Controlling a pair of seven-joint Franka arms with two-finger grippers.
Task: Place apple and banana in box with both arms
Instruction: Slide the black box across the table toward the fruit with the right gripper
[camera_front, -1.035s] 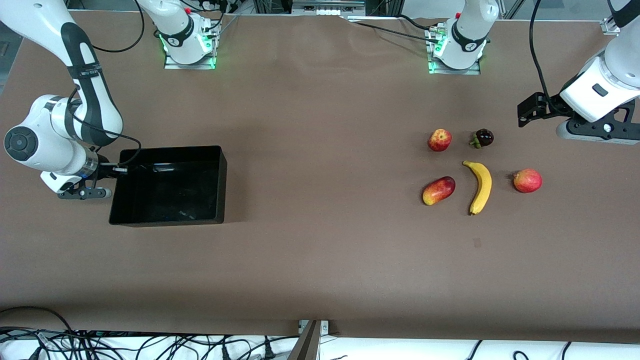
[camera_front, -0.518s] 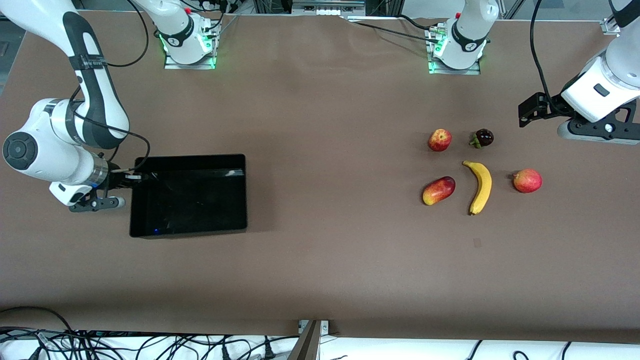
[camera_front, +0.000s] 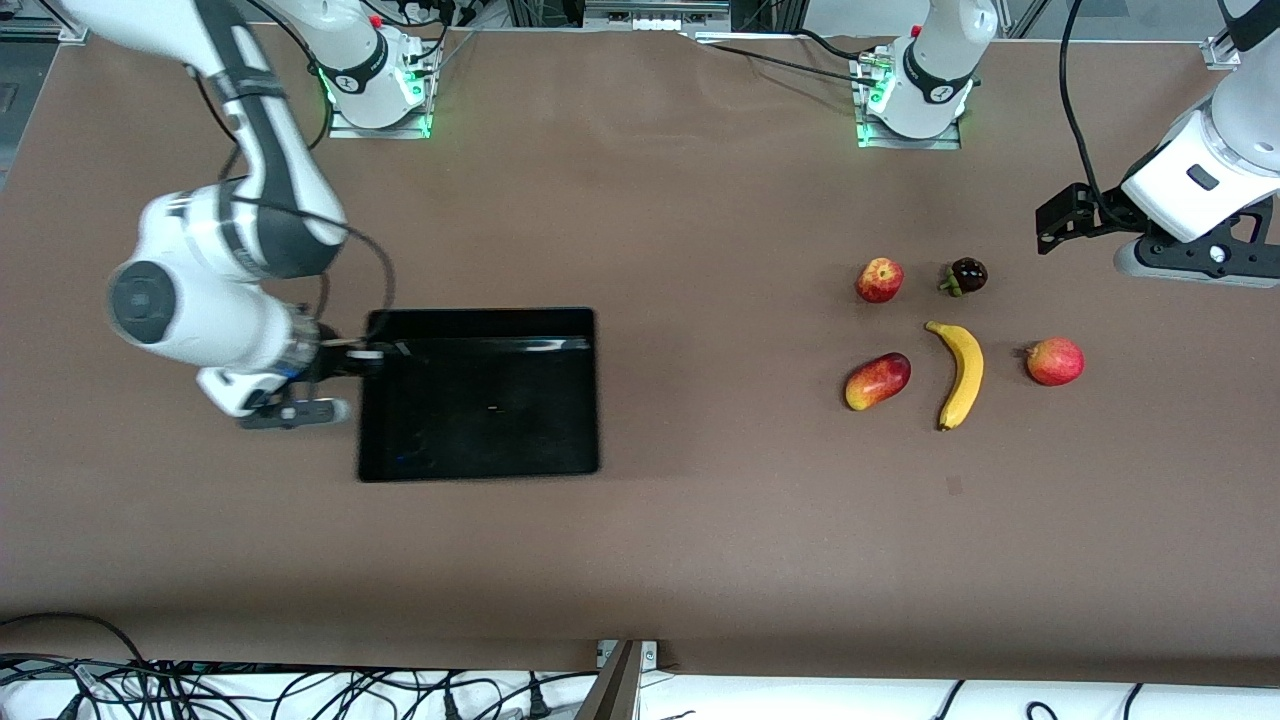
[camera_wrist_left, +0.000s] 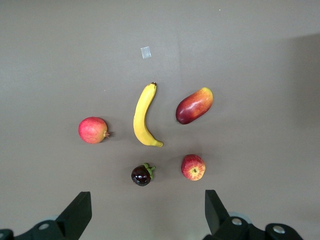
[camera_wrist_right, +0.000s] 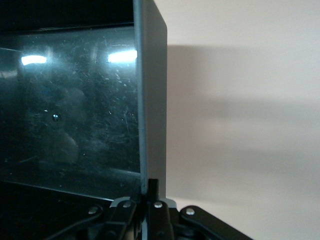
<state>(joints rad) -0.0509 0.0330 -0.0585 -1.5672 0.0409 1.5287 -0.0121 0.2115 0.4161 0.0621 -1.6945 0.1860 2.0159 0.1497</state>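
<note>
The black box (camera_front: 478, 317) hangs in the air above the table toward the right arm's end. My right gripper (camera_front: 365, 358) is shut on its end wall, and the right wrist view shows the fingers (camera_wrist_right: 154, 186) pinching that wall (camera_wrist_right: 151, 100). The apple (camera_front: 880, 280) and the banana (camera_front: 958, 372) lie in a cluster of fruit toward the left arm's end. My left gripper (camera_front: 1195, 268) waits open and empty over bare table beside that cluster. The left wrist view shows the gripper (camera_wrist_left: 145, 200), the apple (camera_wrist_left: 193, 167) and the banana (camera_wrist_left: 145, 116).
An oblong red-yellow mango (camera_front: 878, 381) lies beside the banana. An evenly red round fruit (camera_front: 1055, 361) lies on the banana's other flank. A dark mangosteen (camera_front: 967, 275) sits beside the apple. A small tape mark (camera_front: 954, 485) lies nearer the front camera.
My right gripper has lifted the box and carried it through the air toward the fruit, from the right arm's end toward the middle. The left arm and the fruit have stayed put.
</note>
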